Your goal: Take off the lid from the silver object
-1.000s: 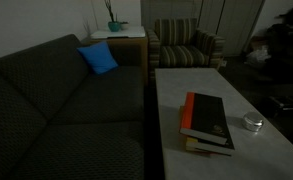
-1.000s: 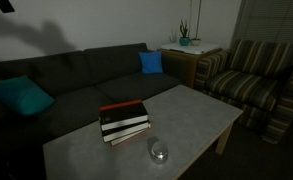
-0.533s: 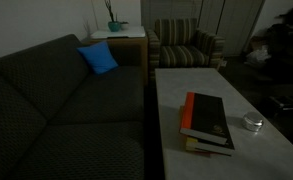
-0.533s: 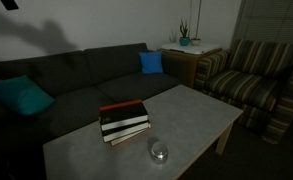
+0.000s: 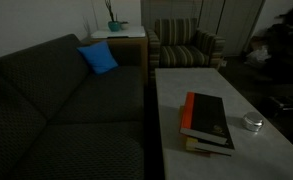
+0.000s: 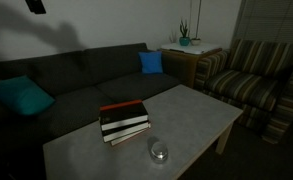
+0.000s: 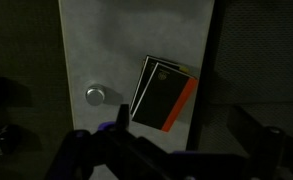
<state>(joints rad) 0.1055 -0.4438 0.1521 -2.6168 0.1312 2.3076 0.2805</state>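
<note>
The silver object (image 5: 253,122) is a small round shiny tin on the pale table, next to the stacked black-and-orange books (image 5: 206,120). It also shows in an exterior view (image 6: 159,151) and in the wrist view (image 7: 95,96). Its lid (image 7: 95,95) sits on it as a flat round silvery top. My gripper (image 7: 136,152) is a dark shape along the bottom of the wrist view, high above the table and far from the tin. Its jaws stand wide open. A dark part of my arm (image 6: 36,6) shows at the top edge of an exterior view.
The books (image 7: 164,92) lie right of the tin in the wrist view. A dark sofa (image 5: 56,100) with blue cushions (image 5: 98,58) runs along the table (image 5: 176,85). A striped armchair (image 6: 251,80) and a side table with a plant (image 6: 184,40) stand beyond.
The dark part of my arm at the top of an exterior view has moved to the right. The tin, lid and books have not moved.
</note>
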